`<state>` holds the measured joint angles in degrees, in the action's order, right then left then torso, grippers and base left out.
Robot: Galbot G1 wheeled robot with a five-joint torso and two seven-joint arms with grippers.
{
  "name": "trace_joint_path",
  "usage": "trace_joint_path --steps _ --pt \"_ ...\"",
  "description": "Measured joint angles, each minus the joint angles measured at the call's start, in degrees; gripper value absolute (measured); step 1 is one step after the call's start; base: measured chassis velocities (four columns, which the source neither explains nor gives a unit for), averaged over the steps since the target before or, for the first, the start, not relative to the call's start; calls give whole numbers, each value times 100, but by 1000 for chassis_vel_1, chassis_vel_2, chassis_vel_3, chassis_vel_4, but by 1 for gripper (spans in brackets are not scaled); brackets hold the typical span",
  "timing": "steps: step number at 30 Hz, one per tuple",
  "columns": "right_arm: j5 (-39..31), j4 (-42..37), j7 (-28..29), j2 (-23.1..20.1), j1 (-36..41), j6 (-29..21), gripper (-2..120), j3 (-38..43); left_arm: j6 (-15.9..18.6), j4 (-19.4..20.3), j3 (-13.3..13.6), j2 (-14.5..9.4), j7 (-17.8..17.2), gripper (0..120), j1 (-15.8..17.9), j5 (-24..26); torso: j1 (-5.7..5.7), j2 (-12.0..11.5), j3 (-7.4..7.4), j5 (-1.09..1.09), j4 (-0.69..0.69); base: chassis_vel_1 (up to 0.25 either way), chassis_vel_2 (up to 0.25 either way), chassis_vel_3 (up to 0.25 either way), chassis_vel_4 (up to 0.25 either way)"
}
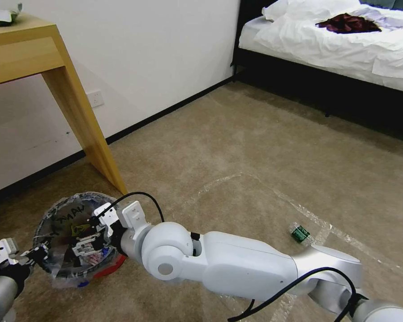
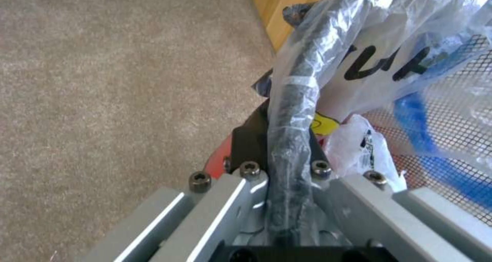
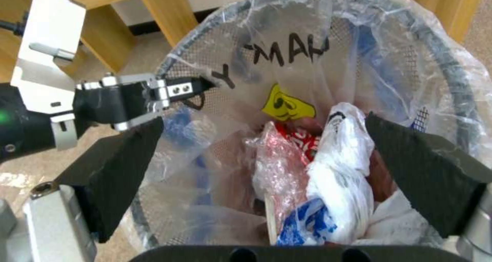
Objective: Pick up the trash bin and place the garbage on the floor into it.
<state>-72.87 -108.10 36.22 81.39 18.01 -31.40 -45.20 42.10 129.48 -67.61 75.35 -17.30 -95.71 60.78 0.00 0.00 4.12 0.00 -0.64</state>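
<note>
The left gripper [image 1: 40, 256] is clamped on the bin [image 1: 60, 219] rim, holding it tilted near a desk leg [image 1: 89, 129]. The right gripper [image 3: 266, 154] hangs spread above litter [image 3: 328, 169] inside. A bottle [image 1: 300, 233] lies on the carpet [image 1: 255, 147]. The thin liner could slip, spilling everything.

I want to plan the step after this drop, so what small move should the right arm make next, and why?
Probably lift the right gripper up and clear of the trash bin. Its fingers hang open and empty over the mouth, with wrappers already lying inside, while the left gripper grips the rim. A green-labelled bottle still lies on the floor to the right.
</note>
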Motion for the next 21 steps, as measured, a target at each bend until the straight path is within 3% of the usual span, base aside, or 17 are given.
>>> trace_joint_path --steps 10,21 --pt "-30 -135 -17 18 22 34 100 116 3 -12 -31 -1 10 1 -12 -2 0 0 0 0 0 0 0 0 0" --pt "-34 -865 -513 -533 254 415 100 1504 4 -49 -113 -4 11 1 8 9 0 0 0 2 0 0 0 0 0"
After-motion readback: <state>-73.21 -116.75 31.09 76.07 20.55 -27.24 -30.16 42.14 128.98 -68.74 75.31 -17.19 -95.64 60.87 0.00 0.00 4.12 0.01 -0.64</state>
